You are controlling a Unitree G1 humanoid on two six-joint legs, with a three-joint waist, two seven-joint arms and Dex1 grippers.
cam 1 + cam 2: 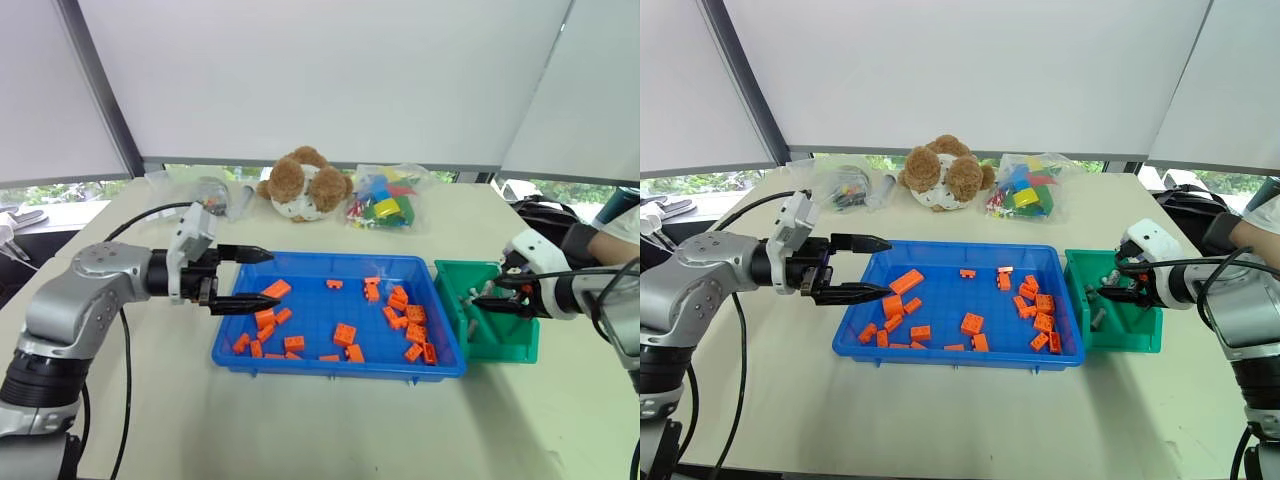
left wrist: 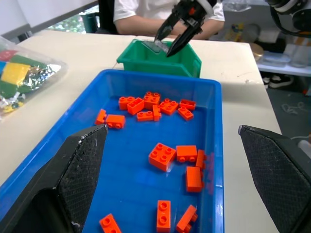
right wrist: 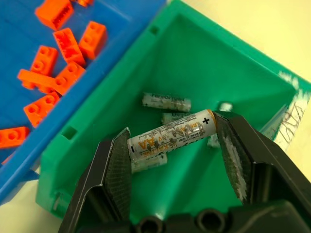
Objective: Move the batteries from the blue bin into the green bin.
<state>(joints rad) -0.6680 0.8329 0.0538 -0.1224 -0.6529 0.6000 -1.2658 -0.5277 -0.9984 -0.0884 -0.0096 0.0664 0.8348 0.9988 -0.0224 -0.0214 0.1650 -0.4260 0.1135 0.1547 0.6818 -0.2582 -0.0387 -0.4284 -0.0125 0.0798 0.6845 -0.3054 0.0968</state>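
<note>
Right tool (image 3: 176, 158) over green bin (image 3: 121, 92) | jaws parted around battery (image 3: 171, 135), dropping it among others | left tool (image 1: 243, 278) open, empty, waiting.

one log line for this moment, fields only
stage: drop-off | right hand: over green bin, battery between fingers | left hand: open, empty, over blue bin | blue bin: orange bricks visible

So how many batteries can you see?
5 at least: one battery between the right gripper's open fingers, at least four lying in the green bin below it. More may be hidden there.
</note>
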